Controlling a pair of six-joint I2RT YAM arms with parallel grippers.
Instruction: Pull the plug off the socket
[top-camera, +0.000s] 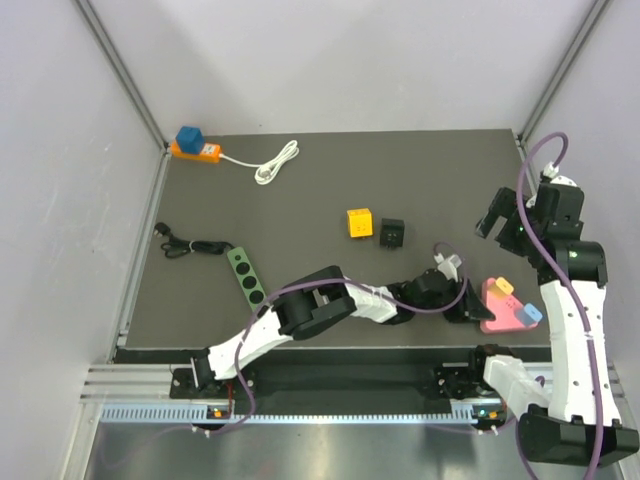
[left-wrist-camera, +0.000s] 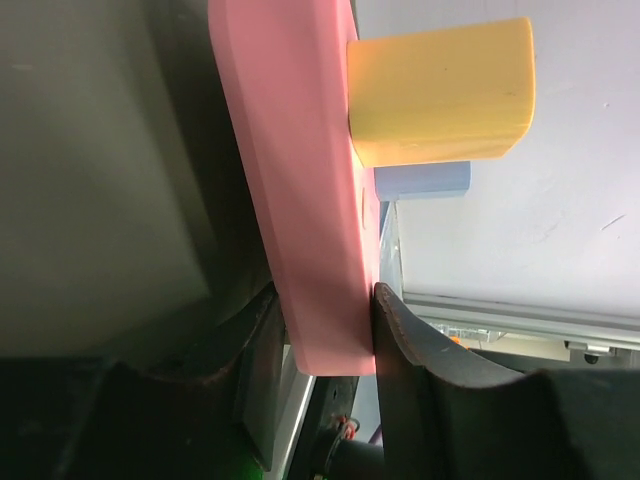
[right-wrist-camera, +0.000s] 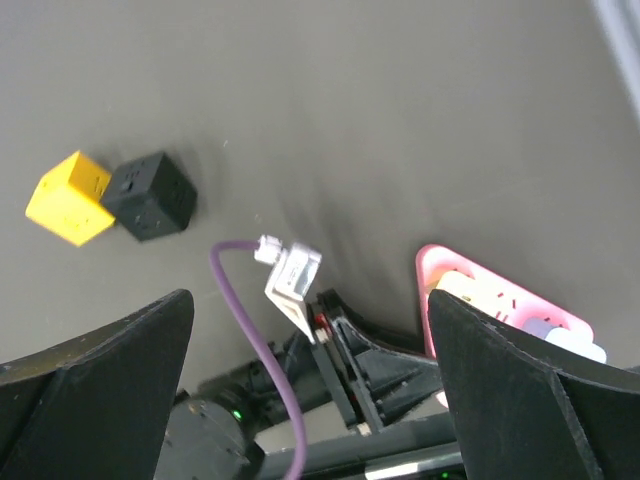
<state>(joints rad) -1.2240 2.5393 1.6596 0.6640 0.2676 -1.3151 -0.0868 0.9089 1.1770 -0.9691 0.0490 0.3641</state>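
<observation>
A pink socket block (top-camera: 493, 318) lies at the front right of the dark mat, with a yellow plug (top-camera: 504, 287) and a blue plug (top-camera: 532, 314) standing in it. My left gripper (top-camera: 468, 305) is shut on the block's left edge. In the left wrist view the pink block (left-wrist-camera: 300, 180) sits clamped between both fingers (left-wrist-camera: 430, 360), with the yellow plug (left-wrist-camera: 440, 90) and the blue plug (left-wrist-camera: 425, 178) sticking out of it. My right gripper (top-camera: 505, 225) hovers above and behind the block, open and empty (right-wrist-camera: 310, 300). The pink block (right-wrist-camera: 432, 272) shows by its right finger.
A yellow cube (top-camera: 359, 223) and a black cube (top-camera: 391, 233) sit mid-mat. A green power strip (top-camera: 245, 272) with a black cable lies at the left. An orange socket with a blue plug (top-camera: 195, 145) and a white cable (top-camera: 278, 162) lie at the back left.
</observation>
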